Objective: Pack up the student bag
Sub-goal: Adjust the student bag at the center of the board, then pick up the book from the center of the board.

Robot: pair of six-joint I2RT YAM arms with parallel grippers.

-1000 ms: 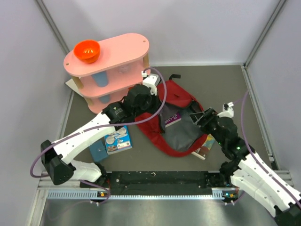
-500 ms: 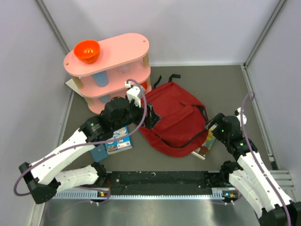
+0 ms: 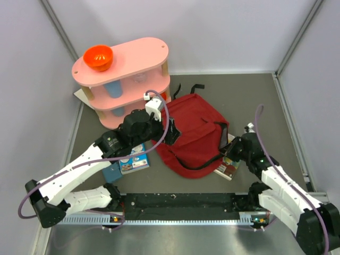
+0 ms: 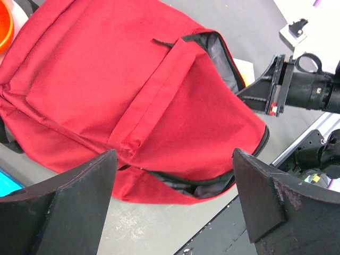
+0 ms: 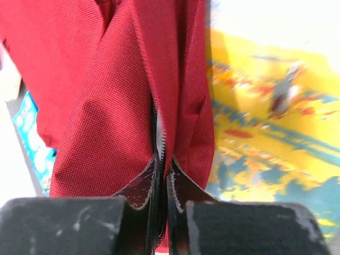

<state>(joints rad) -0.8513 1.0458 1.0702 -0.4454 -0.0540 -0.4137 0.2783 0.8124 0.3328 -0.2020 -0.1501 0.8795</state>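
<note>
From the top we see the large dark red fabric backpack [image 3: 194,133] at frame centre, the left wrist view shows our left gripper [image 4: 174,158] spread wide above it, and the right wrist view shows our right gripper [image 5: 163,175] pinching its zip edge.

My left arm [image 3: 90,162] covers part of the blue books [image 3: 137,158] on the left of the table [image 3: 255,95]. The student bag [image 3: 196,133] and my right arm [image 3: 265,170] hide most of the book [image 3: 227,169] on the right. My right wrist camera shows that book yellow and blurry. My left wrist picture's edge cuts off part of the bag.
</note>
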